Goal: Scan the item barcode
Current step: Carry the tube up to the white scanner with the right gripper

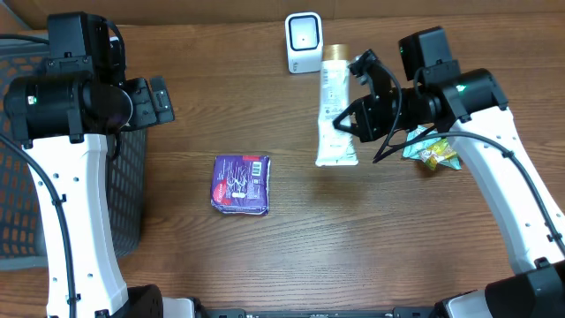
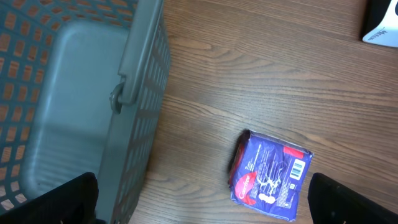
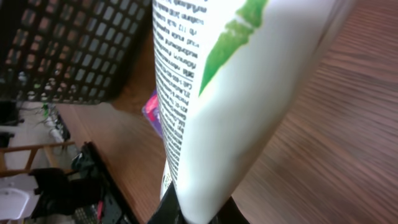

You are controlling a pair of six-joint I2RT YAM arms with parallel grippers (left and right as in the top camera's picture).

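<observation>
Step in hand, as I judge: show tube barcode to scanner (image 1: 304,42).
- My right fingers (image 1: 350,122) clamped on white tube (image 1: 334,97), on half toward flat crimped end.
- Tube is off desk, cap end just beside scanner, on its right.
- To do well: turn wrist slowly until print faces scanner window. Grip firm but not hard; tube looks soft, may bend.
- Barcode itself not found in any view.
- Tube look: white, green stroke, dense black small print, tan cap.
- My left fingers (image 2: 71,199) wide, holding nothing, over basket (image 2: 140,93) rim.

Wooden table (image 1: 353,230) — purple packet (image 1: 240,184), white scanner (image 1: 304,42); basket (image 1: 131,194)
</observation>
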